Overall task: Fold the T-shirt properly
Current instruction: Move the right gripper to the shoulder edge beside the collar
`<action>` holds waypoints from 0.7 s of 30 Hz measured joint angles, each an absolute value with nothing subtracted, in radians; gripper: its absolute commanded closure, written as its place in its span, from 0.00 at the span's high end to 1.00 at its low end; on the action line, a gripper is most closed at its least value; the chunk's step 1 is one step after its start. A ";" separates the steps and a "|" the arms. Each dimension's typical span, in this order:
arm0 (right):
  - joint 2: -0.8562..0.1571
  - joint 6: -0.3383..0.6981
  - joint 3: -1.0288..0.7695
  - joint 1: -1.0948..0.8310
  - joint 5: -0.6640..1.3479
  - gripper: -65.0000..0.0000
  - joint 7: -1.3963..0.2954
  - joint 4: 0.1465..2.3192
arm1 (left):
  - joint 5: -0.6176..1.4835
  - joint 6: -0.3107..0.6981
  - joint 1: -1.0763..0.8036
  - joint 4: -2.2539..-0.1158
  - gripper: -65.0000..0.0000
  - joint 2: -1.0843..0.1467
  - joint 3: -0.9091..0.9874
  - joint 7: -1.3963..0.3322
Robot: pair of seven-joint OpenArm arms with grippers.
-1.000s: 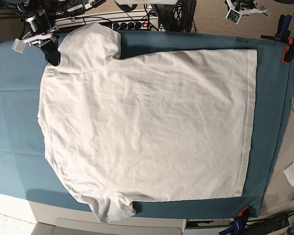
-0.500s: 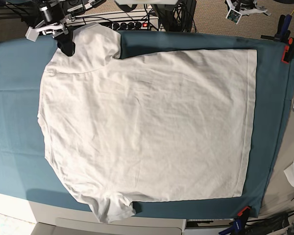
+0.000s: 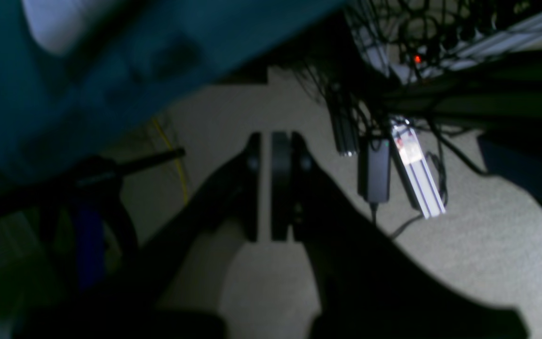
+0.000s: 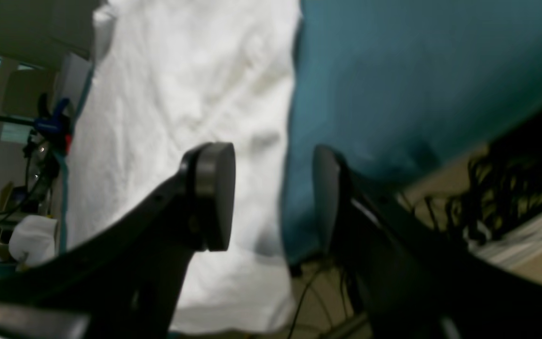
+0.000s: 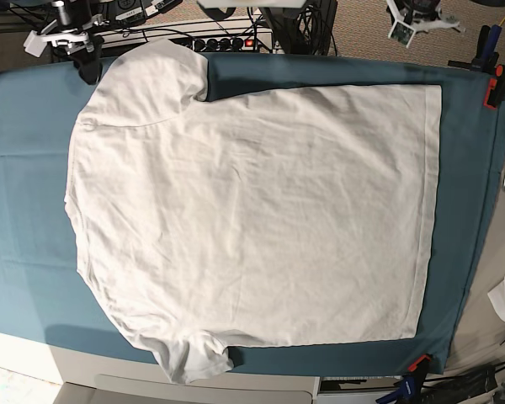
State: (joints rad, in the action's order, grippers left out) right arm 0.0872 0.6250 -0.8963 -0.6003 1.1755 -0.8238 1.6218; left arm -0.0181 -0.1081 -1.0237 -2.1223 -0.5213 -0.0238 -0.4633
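T-shirt: the white T-shirt (image 5: pixel 252 219) lay spread flat in the middle of the teal cloth (image 5: pixel 25 210), with nothing folded over yet
Shirt ends: the straight bottom hem was at 3 o'clock in the base view, and the neck end was at 9 o'clock
Sleeves: one sleeve stuck out at 11 o'clock, up by the top edge of the cloth, and the other sleeve stuck out at 7 o'clock, near the bottom edge
Right gripper: the right gripper (image 4: pixel 271 197) had its two round pads spread apart, with nothing between them
Right gripper place: in the base view it (image 5: pixel 86 66) sat at 11 o'clock, just beside the top sleeve, at the edge of the cloth; I could not tell if it touched the sleeve
Right wrist view: past the open pads were the white shirt (image 4: pixel 186 117) on one side and the teal cloth (image 4: pixel 417 70) on the other
Left gripper: the left gripper (image 3: pixel 269 188) had its pads pressed almost together, with only a thin gap, and it held nothing
Left gripper place: it hung off the table over the pale floor (image 3: pixel 464 263), near dark cables (image 3: pixel 393 94), and the base view showed only part of it, at the top edge at 1 o'clock
Clamps: an orange clamp (image 5: pixel 493 91) gripped the cloth edge at 2 o'clock
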 measured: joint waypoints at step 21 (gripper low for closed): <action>0.064 0.656 -0.738 -0.584 1.194 0.35 -0.761 1.544 | -0.048 -0.108 -0.990 -2.122 0.04 -0.521 -0.025 -0.520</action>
